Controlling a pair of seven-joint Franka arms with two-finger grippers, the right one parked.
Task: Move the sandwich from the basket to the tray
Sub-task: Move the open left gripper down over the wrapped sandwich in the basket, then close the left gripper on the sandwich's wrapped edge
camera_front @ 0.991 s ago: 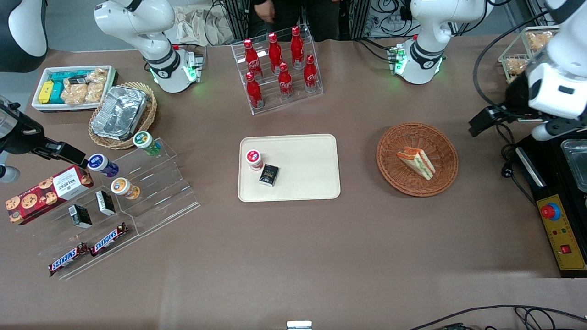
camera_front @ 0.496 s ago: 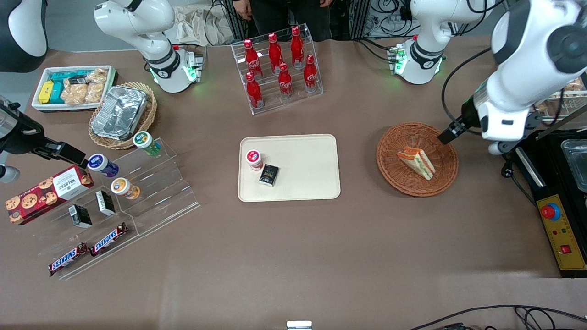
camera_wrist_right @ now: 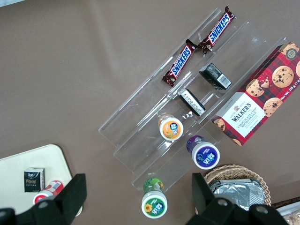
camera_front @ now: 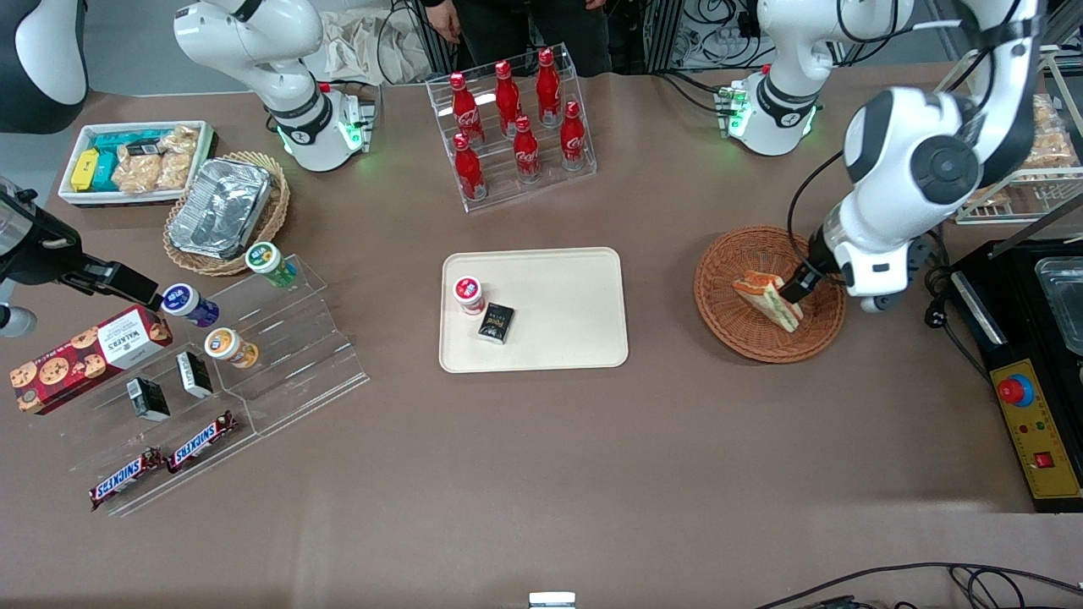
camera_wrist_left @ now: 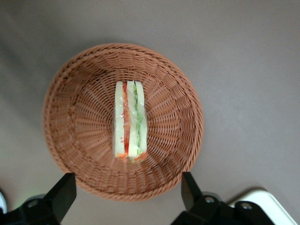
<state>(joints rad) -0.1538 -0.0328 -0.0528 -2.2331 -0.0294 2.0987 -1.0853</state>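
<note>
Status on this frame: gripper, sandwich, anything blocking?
Gripper open, above basket. Sandwich lying in basket, not gripped. Tray carries small red-lidded cup and dark packet, with bare space alongside.

The gripper [camera_wrist_left: 126,197] has swung in over the basket [camera_front: 769,293], jaws spread.
</note>
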